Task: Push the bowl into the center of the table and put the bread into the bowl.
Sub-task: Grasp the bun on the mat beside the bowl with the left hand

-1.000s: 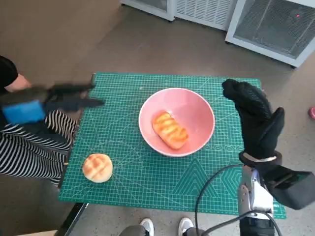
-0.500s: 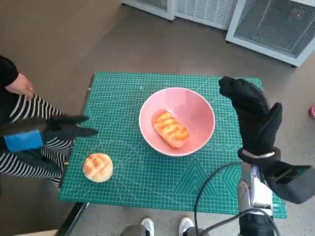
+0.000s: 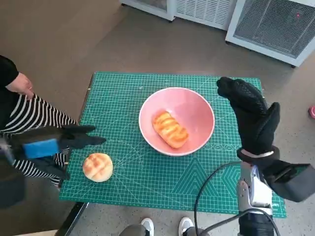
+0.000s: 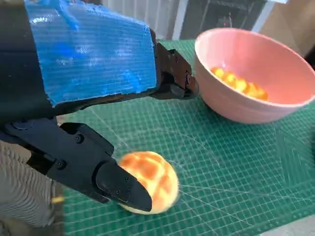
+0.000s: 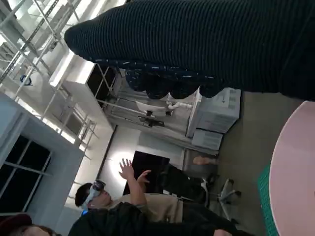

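The round bread (image 3: 97, 167) sits on the green mat (image 3: 128, 132) near the front left corner of the tabletop (image 3: 147, 189), well apart from the pink bowl (image 3: 197, 105), which stands about mid-mat and already holds a longer loaf (image 3: 170, 130). The round bread looks light, soft and springy, with a glossy scored crust; a hard squeeze would probably dent it, and the smooth top may slip under stiff fingers. The best hold is likely around its sides, low where it is widest, with fingers on opposite flanks and only gentle pressure. The bowl looks rigid and smooth, and it probably slides easily on the mat if nudged, so the drop should come from above its rim, not against it.

The left robot hand (image 3: 54, 146) hovers at the left edge of the mat, just above and beside the round bread, its fingers (image 3: 91, 141) pointing toward the bowl. In the left wrist view the left robot hand (image 4: 93, 98) is spread apart and holds nothing: one finger (image 4: 123, 189) lies in front of the bread (image 4: 153, 177), while the others reach out over the mat toward the bowl (image 4: 256, 105). That near finger does not touch the crust.

The right robot hand (image 3: 251, 115) is raised beside the bowl's right rim, fingers extended upward and close together, gripping nothing and not touching the bowl.
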{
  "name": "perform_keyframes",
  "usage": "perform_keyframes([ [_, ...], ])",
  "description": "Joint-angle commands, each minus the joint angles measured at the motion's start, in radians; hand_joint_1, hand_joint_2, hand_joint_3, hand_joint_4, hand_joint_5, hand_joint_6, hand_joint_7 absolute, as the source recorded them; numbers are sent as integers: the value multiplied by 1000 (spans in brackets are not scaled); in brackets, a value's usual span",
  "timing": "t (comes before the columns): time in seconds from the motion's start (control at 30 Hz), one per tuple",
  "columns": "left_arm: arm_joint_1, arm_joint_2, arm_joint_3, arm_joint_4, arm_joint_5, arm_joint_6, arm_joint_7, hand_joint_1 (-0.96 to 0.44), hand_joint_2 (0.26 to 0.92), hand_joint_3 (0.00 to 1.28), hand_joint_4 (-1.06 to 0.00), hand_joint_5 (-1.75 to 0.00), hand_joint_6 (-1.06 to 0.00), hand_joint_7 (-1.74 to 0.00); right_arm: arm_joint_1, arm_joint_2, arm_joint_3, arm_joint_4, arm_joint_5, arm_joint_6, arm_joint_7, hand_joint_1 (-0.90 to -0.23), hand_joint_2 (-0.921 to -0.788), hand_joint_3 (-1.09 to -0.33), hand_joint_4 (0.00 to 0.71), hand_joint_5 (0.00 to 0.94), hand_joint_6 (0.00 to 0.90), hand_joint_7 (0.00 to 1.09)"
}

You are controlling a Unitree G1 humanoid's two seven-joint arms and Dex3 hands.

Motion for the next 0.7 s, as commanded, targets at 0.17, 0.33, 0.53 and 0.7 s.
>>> perform_keyframes([
  [0.17, -31, -78, -79, 114, 117, -85, 89, -261, 781, 0, -251, -10, -349, -51, 23, -10, -16, 5, 17, 25, 14, -665, -921, -735, 141, 3, 34, 519],
  [0.33, -68, -129, -137, 249, 193, -171, 153, -254, 781, 1, -320, -31, -376, -51, 31, -15, -24, -2, 24, 31, 17, -666, -921, -732, 147, 5, 33, 524],
  [0.53, -110, -161, -195, 383, 246, -203, 179, -160, 787, 5, -407, -27, -429, -43, 41, -13, -29, -16, 22, 36, 13, -674, -921, -726, 156, 9, 34, 526],
  [0.7, -132, -164, -229, 432, 260, -190, 164, -93, 814, 24, -493, -29, -513, -50, 52, -13, -33, -33, 18, 43, 7, -681, -921, -719, 158, 9, 36, 527],
])
